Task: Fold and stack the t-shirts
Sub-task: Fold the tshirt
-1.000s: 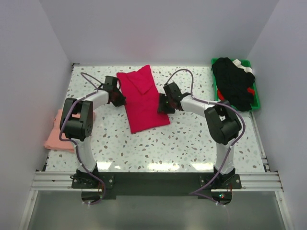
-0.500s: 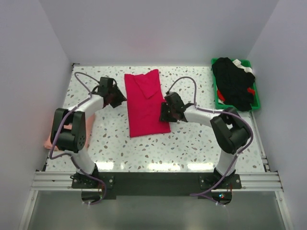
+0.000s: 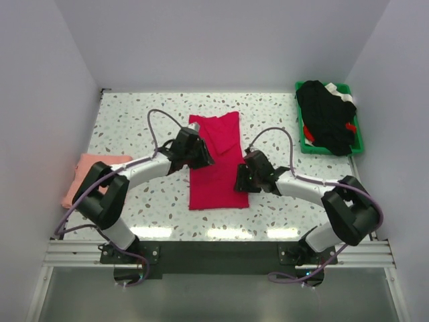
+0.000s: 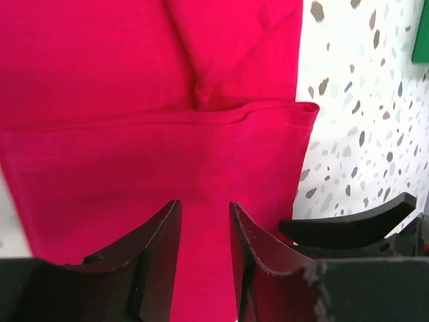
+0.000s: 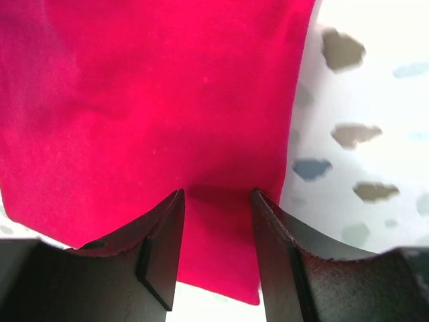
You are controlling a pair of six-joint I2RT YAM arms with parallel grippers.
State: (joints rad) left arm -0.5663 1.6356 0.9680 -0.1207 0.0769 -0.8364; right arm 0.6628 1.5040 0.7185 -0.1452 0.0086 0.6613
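Observation:
The crimson-red t-shirt (image 3: 216, 176) lies folded into a long narrow strip in the middle of the speckled table (image 3: 134, 114). My left gripper (image 3: 200, 155) is at the strip's left edge, its jaws part open above the red cloth (image 4: 134, 147). My right gripper (image 3: 241, 180) is at the right edge, jaws part open on the cloth (image 5: 167, 100) near a corner (image 5: 216, 191). A sleeve fold shows at the strip's far end (image 3: 224, 134). The salmon-pink t-shirt (image 3: 82, 176) lies folded at the table's left edge, beside the left arm.
A green plastic bin (image 3: 305, 144) stands at the far right with dark clothes (image 3: 326, 115) heaped in it; its corner shows in the left wrist view (image 4: 422, 33). White walls close in the left, far and right sides. The right gripper's black finger (image 4: 348, 225) shows in the left wrist view.
Both grippers have moved to the right and toward the near edge. The red shirt has slid with them and now lies straighter and closer to me.

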